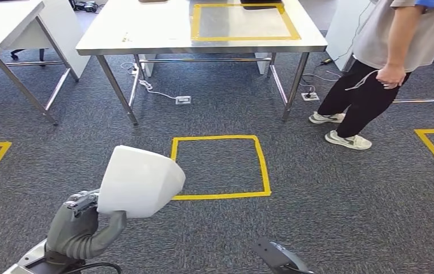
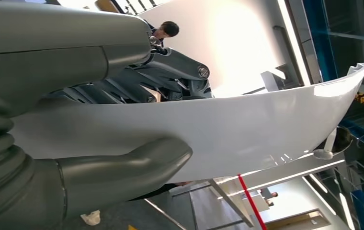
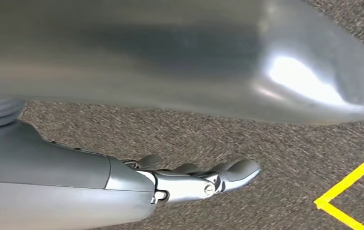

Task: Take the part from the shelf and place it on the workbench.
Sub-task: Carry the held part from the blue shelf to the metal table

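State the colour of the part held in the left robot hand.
White; the part shows best in the head view, gripped by the left robot hand.

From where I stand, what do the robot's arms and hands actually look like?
The left hand has a grey ribbed cover at the wrist, a thick smooth grey thumb and darker jointed fingers. The right hand is grey too, with silvery metal links and visible screws.

The left hand (image 1: 80,220) has a grey ribbed cover, a thick smooth grey thumb, darker fingers (image 2: 137,88) with round silver pivot screws, and a black cable looping below the wrist. The right hand (image 3: 189,179) shows a silvery-grey shell and polished metal linkage with one screw.
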